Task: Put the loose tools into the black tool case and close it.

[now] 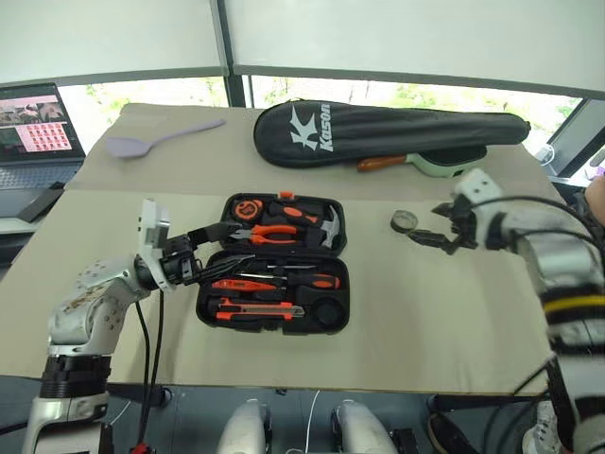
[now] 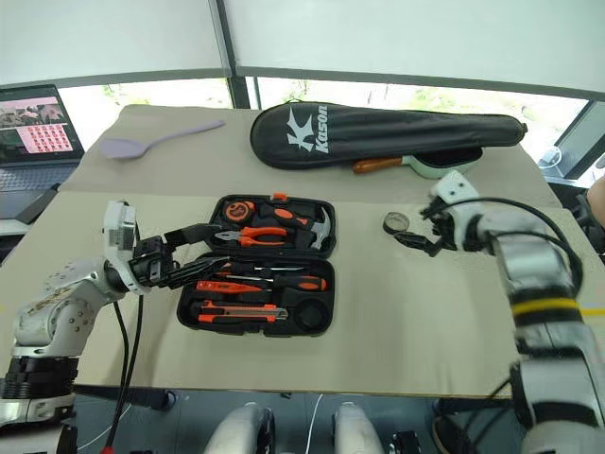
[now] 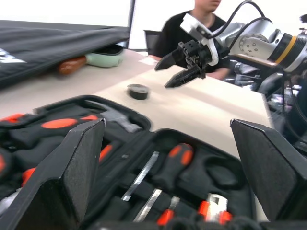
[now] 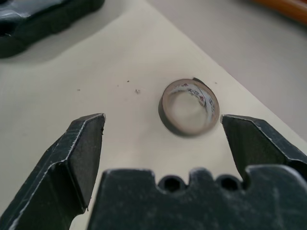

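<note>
The right gripper [image 4: 160, 129] had its two black fingers spread wide, empty, just short of the small dark tape roll [image 4: 188, 106] lying flat on the beige tabletop [image 1: 425, 303], seemingly lined up to straddle it. The left gripper [image 2: 194, 251], fingers also apart and empty, hovered at the edge of the open black hard-plastic tool case [image 1: 274, 265], where screwdrivers and knife already sat.

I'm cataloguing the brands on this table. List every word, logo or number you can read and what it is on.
"Kason", white lettering beside a white K-shaped logo: on the long black racket bag.
Printing inside the tape roll: too blurred to read.
Laptop screen: pink tiles, too small to read.
Black tool case: no readable text.
</note>
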Motion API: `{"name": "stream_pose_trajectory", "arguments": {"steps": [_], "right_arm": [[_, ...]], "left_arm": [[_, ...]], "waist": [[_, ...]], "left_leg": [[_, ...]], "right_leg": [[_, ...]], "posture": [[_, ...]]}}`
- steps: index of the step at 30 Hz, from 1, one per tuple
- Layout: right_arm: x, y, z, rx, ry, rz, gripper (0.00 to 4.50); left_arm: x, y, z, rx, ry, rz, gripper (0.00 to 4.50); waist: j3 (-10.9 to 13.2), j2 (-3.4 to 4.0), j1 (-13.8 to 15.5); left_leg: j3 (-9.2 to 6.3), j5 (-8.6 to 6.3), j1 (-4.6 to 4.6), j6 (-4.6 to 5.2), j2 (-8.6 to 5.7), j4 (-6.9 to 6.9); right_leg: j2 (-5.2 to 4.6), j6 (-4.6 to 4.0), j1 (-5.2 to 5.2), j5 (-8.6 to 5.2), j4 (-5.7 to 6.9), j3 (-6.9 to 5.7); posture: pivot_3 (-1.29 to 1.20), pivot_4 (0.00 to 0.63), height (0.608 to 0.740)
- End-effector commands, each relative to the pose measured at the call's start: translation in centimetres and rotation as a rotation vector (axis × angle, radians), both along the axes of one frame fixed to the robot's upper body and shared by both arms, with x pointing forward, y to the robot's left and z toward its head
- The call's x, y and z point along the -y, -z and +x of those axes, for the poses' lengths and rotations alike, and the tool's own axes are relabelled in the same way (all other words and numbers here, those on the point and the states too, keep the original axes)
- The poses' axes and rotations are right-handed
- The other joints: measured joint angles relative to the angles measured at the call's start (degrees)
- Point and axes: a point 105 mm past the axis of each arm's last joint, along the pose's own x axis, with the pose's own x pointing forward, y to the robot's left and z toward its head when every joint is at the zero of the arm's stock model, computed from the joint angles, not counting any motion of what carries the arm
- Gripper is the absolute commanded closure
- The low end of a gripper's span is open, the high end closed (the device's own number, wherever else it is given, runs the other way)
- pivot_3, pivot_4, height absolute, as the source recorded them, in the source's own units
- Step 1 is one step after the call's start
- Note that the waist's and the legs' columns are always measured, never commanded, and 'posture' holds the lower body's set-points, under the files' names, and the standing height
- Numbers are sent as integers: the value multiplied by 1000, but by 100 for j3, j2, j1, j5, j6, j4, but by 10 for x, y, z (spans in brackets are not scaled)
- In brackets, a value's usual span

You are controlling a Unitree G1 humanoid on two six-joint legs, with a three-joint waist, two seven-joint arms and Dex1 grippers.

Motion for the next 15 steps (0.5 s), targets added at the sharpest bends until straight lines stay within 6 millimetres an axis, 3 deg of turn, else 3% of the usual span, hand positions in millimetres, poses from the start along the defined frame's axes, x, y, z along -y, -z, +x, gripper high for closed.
{"name": "stream_pose_trajectory", "arguments": {"steps": [1, 6, 7, 9, 15], "right_arm": [[6, 5, 9, -35, 0, -94, 0], [-9, 11, 14, -92, -41, -105, 0], [-11, 13, 15, -106, -40, -110, 527], [-14, 15, 16, -113, -40, -116, 912], [-21, 14, 19, -98, -60, -100, 3060]], "left_arm": [[6, -11, -4, 62, -9, 17, 15], [4, -6, -10, 54, -9, 13, 15], [3, -4, -13, 53, -8, 20, 0], [1, -2, -15, 51, -2, 27, 0], [-5, -1, -26, 70, 54, 51, 0]], "waist": [[0, 0, 18], [0, 1, 1], [0, 1, -6], [1, 1, -27], [1, 2, -59]], "left_leg": [[0, 1, -19, -1, -5, 2], [1, 2, -44, -3, -11, 5], [-1, 2, -44, -3, -11, 5], [-1, 2, -40, -3, -10, 5], [2, 10, -30, -16, -7, 5]], "right_leg": [[-7, 3, -23, 2, 6, 0], [-19, 14, -36, 8, 10, -4], [-19, 14, -36, 9, 9, -3], [-18, 14, -37, 8, 8, -3], [-11, 8, -36, 12, 18, -4]], "posture": [[0, 150, 740], [0, 150, 740], [0, 150, 740], [0, 150, 740], [0, 150, 740]]}}
